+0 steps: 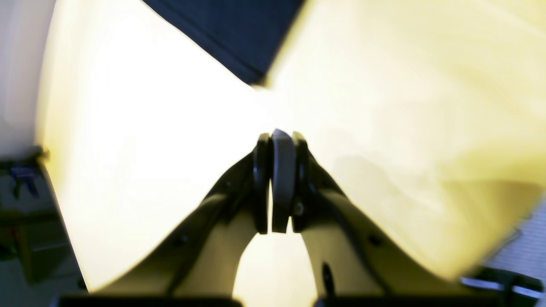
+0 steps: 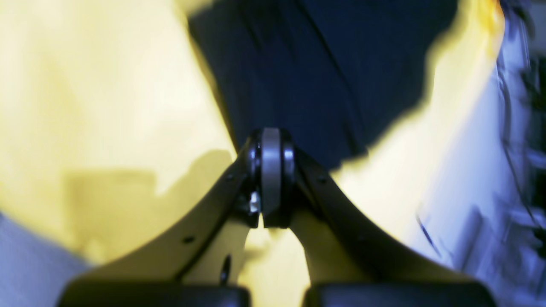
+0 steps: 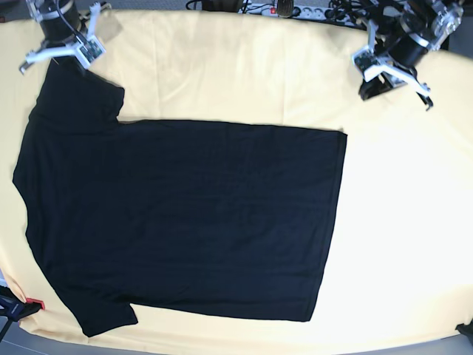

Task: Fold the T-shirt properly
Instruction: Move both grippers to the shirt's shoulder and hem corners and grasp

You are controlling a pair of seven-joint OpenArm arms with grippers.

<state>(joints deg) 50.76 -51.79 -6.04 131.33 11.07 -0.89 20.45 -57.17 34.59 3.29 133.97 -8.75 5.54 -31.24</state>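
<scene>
The black T-shirt (image 3: 185, 222) lies spread flat, plain side up, on the pale yellow tablecloth (image 3: 399, 222), with its hem to the right and its sleeves at the left. My right gripper (image 3: 58, 59) sits at the back left over the far sleeve's corner. In the right wrist view it (image 2: 271, 136) is shut, with dark cloth (image 2: 324, 85) just ahead and nothing seen between the jaws. My left gripper (image 3: 371, 85) is at the back right, off the shirt. In its wrist view it (image 1: 276, 137) is shut and empty over bare tablecloth, with a shirt corner (image 1: 239, 38) farther ahead.
A power strip with cables (image 3: 295, 9) runs along the table's back edge. A small red object (image 3: 33, 303) sits at the front left corner, beside the near sleeve. Bare tablecloth stretches right of the hem.
</scene>
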